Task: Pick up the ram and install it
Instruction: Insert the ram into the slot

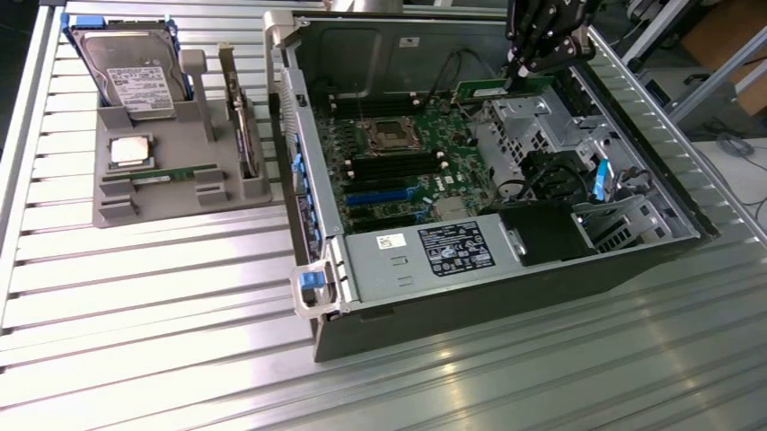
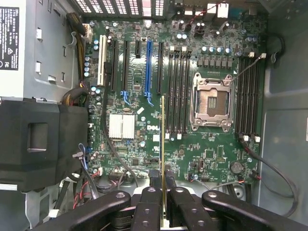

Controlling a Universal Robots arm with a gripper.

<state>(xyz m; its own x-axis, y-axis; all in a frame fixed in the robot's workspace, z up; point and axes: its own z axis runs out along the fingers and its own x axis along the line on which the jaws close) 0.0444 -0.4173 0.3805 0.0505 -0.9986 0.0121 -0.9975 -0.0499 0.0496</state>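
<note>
Gripper (image 1: 519, 79), upper right of the exterior view: mostly black, built from jointed bar links w/ glossy highlights along the edges, narrowing toward slim tips. In the wrist view the gripper (image 2: 162, 183) reads matte black, w/ four rounded link bars (two broad outer, two narrower inner), each w/ round recessed pivot pins or screw heads, dull grey at the centres. Fingers (image 2: 154, 179) are black w/ pale pads at the tips, flat-sided, w/ rounded ends.

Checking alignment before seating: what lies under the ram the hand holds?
Under the ram: the motherboard, its black memory slots and empty CPU socket alongside. The strip directly beneath is covered.
</note>
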